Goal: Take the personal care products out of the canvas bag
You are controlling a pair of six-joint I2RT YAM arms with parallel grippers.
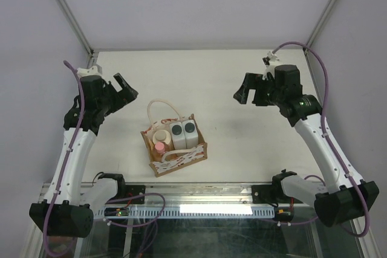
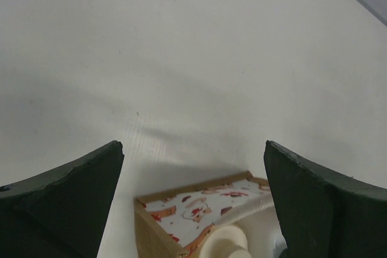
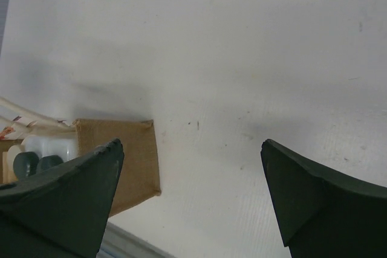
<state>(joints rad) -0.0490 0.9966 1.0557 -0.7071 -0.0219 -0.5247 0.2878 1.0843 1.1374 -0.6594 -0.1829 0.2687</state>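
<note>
White counter (image 1: 260,149) | four bottles (image 1: 176,130) tight in canvas bag (image 1: 181,156) | left end effector (image 1: 125,89), right end effector (image 1: 243,92) spread, empty, each side of bag | risk: bag may lift too, handles (image 1: 158,106) may snag

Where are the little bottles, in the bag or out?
In the bag: all four bottles stand inside it, caps up.

White arms (image 1: 75,149), black claws (image 1: 127,87), purple cables (image 1: 327,89)

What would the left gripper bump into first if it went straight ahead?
Probably the table: the open left gripper points at a bare patch near the canvas bag, though depth is hard to judge.
</note>
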